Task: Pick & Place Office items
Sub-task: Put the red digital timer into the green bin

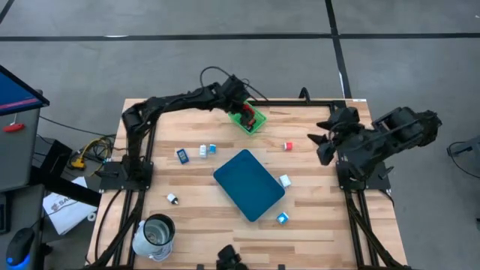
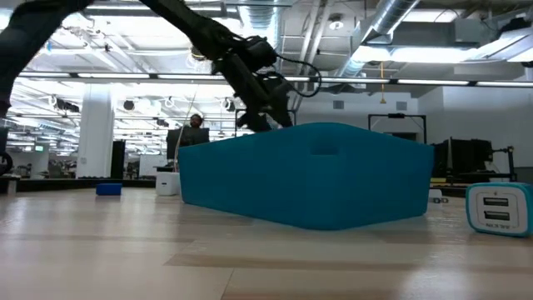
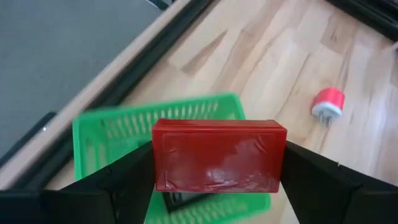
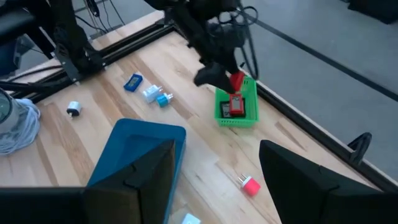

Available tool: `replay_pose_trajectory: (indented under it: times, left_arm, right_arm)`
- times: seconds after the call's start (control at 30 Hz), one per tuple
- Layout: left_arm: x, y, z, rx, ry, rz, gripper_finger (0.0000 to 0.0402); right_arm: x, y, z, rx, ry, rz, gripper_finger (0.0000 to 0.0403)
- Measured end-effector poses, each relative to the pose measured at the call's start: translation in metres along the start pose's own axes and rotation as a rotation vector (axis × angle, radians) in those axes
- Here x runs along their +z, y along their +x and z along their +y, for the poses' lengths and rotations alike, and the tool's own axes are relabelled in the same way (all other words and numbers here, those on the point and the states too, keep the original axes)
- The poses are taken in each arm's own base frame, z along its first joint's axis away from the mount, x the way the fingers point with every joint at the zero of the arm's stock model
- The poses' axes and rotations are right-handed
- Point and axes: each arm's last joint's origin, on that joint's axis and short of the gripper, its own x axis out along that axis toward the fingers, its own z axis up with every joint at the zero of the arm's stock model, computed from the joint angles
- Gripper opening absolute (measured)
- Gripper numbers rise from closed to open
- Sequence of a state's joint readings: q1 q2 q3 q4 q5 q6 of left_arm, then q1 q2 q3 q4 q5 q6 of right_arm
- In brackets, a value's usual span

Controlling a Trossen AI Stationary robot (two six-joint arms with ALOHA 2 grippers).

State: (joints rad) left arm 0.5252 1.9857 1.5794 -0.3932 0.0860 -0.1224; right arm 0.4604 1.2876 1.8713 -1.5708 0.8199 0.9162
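- You are in the placing step: the left hand (image 1: 244,112) is hovering over the green basket (image 1: 256,122) at the surface's (image 1: 315,225) twelve o'clock edge, clenched on a red block (image 3: 219,155) held flat between its fingers (image 3: 118,186).
- Something dark is already lying inside the basket, directly beneath the block.
- Your next move is likely calling for a short lowering and then a release, keeping the block inside the mesh walls rather than on the rim.
- The right hand (image 4: 214,180) is waiting at three o'clock with its fingers spread and nothing between them.
- Other office items are lying loose around the teal bin (image 1: 249,184): a red plug (image 1: 287,146) at one o'clock and white-and-blue pieces (image 1: 205,151) at ten o'clock.
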Motion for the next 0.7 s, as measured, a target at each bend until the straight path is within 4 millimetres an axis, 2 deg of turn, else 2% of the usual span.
replay_pose_trajectory:
  times: [0.1, 0.23, 0.33, 0.47, 0.7]
  left_arm:
    - [0.016, 0.010, 0.002, 0.010, 0.023, 0.024, 0.0294]
    - [0.019, 0.028, 0.005, 0.066, 0.032, 0.119, 0.0294]
    - [0.025, 0.033, 0.007, 0.072, 0.017, 0.129, 0.0294]
    - [0.015, 0.043, 0.009, 0.088, -0.008, 0.225, 0.0294]
    - [0.007, 0.042, 0.010, 0.105, -0.015, 0.293, 0.0294]
  right_arm:
    - [0.002, -0.003, -0.008, 0.005, 0.003, -0.005, 0.0225]
    - [0.003, -0.005, -0.014, 0.004, 0.005, -0.012, 0.0225]
    - [0.004, -0.006, -0.017, 0.000, -0.001, -0.016, 0.0225]
    - [0.006, -0.005, -0.019, -0.013, -0.006, -0.018, 0.0225]
    - [0.006, -0.004, -0.020, -0.021, -0.003, -0.018, 0.0225]
